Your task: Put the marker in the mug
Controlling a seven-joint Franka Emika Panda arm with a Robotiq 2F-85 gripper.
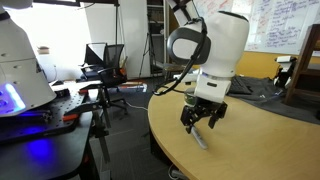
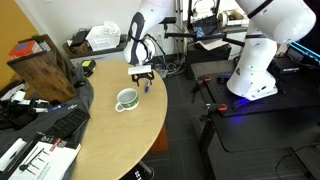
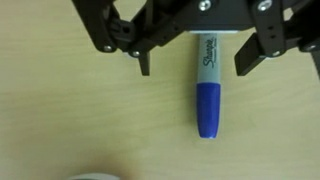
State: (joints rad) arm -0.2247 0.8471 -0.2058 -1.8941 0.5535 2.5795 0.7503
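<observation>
The marker (image 3: 207, 100) lies flat on the wooden table, grey barrel under my wrist and blue cap pointing to the bottom of the wrist view. My gripper (image 3: 197, 60) is open, with one finger on each side of the barrel and not touching it. In both exterior views the gripper (image 1: 203, 120) (image 2: 142, 78) hangs just above the table over the marker (image 1: 200, 138) (image 2: 146, 87). The mug (image 2: 126, 99), white with a green band, stands upright on the table a short way from the gripper. Only its rim (image 3: 90, 176) shows in the wrist view.
A brown wooden box (image 2: 45, 65), a keyboard (image 2: 60, 125) and papers (image 2: 30, 160) lie on the far side of the round table (image 2: 120, 135). Past the table's edge stand a white robot base (image 2: 255, 60) and an office chair (image 1: 108, 62).
</observation>
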